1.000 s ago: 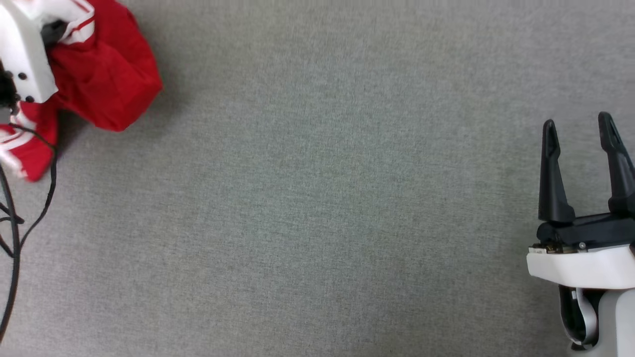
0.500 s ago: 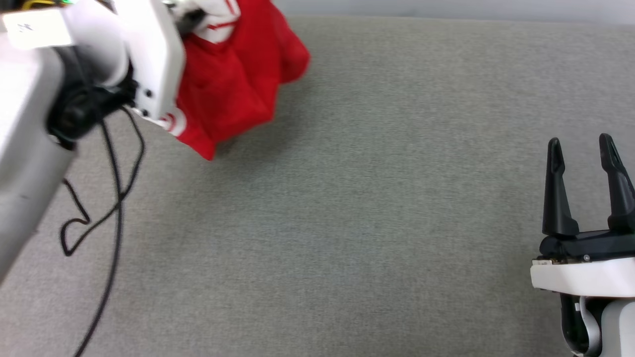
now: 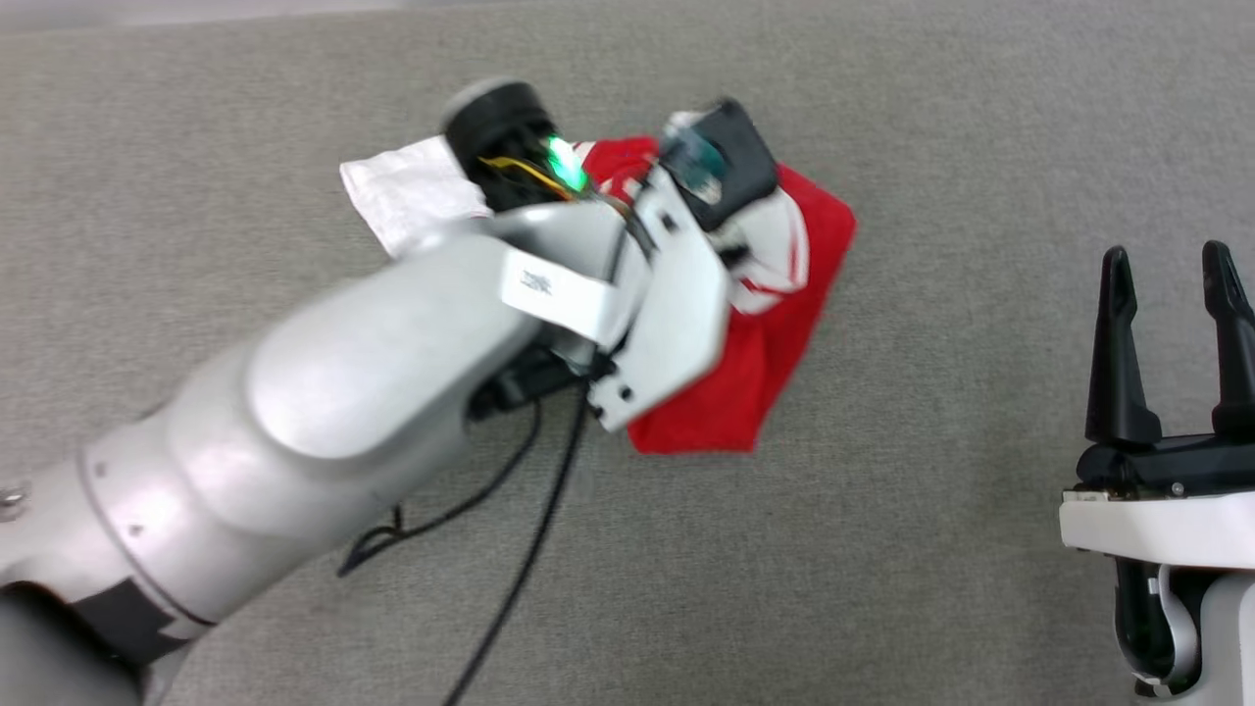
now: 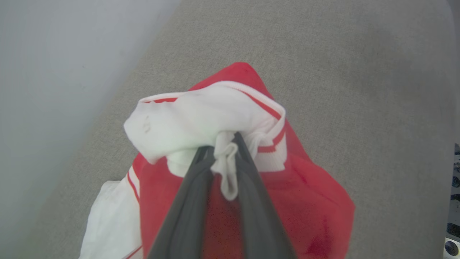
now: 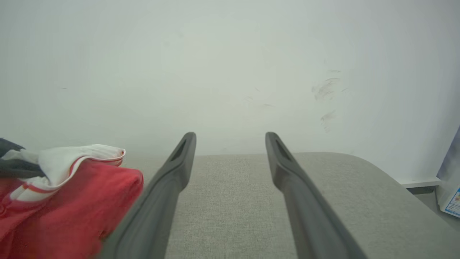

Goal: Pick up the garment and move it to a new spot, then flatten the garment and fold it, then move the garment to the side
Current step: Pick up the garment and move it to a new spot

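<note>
The garment (image 3: 784,333) is a bunched red jersey with white, red-striped sleeves, hanging just above the grey surface near the middle of the head view. My left gripper (image 4: 223,141) is shut on a fold of its white sleeve (image 4: 201,118), and the red body (image 4: 312,194) droops below the fingers. My left arm (image 3: 392,373) covers much of the garment in the head view, with one white sleeve (image 3: 407,191) sticking out behind it. My right gripper (image 3: 1167,260) stands open and empty at the lower right, well apart from the garment (image 5: 72,205).
A grey fabric surface (image 3: 931,588) spreads under everything, with a pale wall (image 5: 230,72) behind it. Black cables (image 3: 529,559) hang from my left arm. The surface's rounded right end (image 5: 377,169) shows in the right wrist view, with a printed box (image 5: 453,201) beyond it.
My left arm has carried the garment rightwards from the far left towards the middle. The head camera has shifted too. The right gripper stays open at the lower right.
</note>
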Tool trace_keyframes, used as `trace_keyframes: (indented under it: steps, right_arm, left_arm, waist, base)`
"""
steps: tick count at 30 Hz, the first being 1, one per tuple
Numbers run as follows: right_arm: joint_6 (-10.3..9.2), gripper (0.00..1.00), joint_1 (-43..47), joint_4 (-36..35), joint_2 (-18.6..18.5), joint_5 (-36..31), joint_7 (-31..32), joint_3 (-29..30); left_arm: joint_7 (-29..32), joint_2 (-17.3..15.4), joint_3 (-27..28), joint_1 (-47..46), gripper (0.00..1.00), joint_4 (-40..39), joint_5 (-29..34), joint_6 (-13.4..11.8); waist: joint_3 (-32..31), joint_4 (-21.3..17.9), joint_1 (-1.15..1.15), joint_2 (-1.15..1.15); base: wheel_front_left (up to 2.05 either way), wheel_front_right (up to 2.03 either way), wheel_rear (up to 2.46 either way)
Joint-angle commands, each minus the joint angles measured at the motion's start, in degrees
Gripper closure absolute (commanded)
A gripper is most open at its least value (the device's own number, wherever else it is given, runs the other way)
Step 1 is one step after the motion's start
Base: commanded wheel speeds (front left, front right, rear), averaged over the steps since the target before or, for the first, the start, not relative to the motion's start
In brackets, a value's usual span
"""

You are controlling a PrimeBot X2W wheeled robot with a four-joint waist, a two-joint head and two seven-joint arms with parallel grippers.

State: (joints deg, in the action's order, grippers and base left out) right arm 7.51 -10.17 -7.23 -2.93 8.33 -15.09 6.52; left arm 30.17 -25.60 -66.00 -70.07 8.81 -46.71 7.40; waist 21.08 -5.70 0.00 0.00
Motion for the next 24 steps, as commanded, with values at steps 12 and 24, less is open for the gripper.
trace_keyframes:
  steps: [12,24]
  right_arm:
    - [-0.04,0.00,-2.0,0.4,0.1,1.8,-0.1,0.0]
    - [-0.04,0.00,-1.9,1.0,0.1,1.1,-0.1,0.5]
  left_arm:
    - [-2.2,11.1,-7.4,4.9,1.00,5.0,2.4,0.0]
    - [-4.5,14.9,-7.4,11.5,0.00,5.3,7.3,0.0]
  waist:
    - [3.9,-3.5,0.00,0.00]
    - [3.2,-2.3,0.00,0.00]
  base:
    - [0.00,0.00,0.00]
    - [0.00,0.00,0.00]
